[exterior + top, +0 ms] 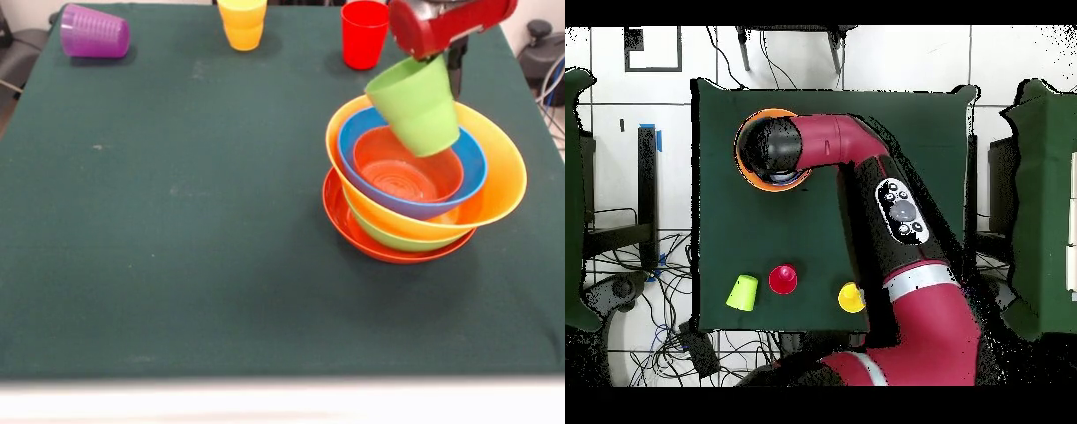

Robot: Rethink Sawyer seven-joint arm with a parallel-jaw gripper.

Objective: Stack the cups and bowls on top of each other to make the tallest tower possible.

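The red gripper (430, 55) has its fingers clamped on the rim of a light green plastic tumbler (415, 104), tilted above the small orange bowl (408, 166), still being carried along.

The tower (424, 190), right of centre on the dark green surface (177, 221), nests five glossy bowls: red-orange, green, orange-yellow, blue, small orange.

Front view count of cups:
- one held;
- purple cup (94, 32) on its side, far left;
- yellow cup (242, 23) and red cup (364, 34) at the far edge.

The overhead view shows a second green cup (743, 292).

The gripper (437, 55) is gripping a tilted light green cup (415, 104) by its rim; the cup is hanging under the jaws, over the small orange bowl (408, 166) nested in the tower (424, 190). The red cup (364, 34) is standing at the far edge of the table.
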